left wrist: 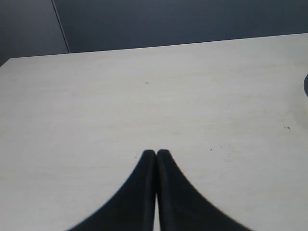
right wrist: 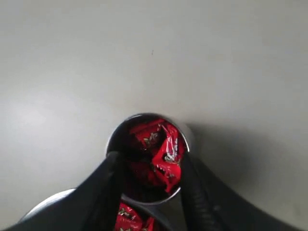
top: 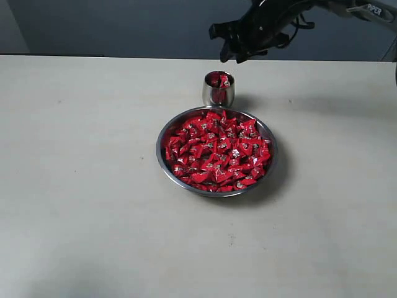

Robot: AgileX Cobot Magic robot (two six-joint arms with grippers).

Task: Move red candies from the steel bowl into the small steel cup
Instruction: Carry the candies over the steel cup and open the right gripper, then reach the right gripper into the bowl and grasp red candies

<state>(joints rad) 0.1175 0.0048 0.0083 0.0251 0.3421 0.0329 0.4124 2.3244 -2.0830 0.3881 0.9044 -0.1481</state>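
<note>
hovering above the small steel cup (top: 218, 89), right pincer (top: 233, 58) spread.

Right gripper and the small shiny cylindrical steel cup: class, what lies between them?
Nothing. In the exterior view the black right gripper hangs above the small shiny steel cup, only air between; the right wrist view shows glossy red wrapped candies inside it.

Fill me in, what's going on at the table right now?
The right claw hangs open just above the small steel cup, with nothing between its jaws. The cup holds a few red candies, one sticking up near the rim. The steel bowl beside it is heaped with many more. The left claw is shut over bare table, away from the work.
</note>
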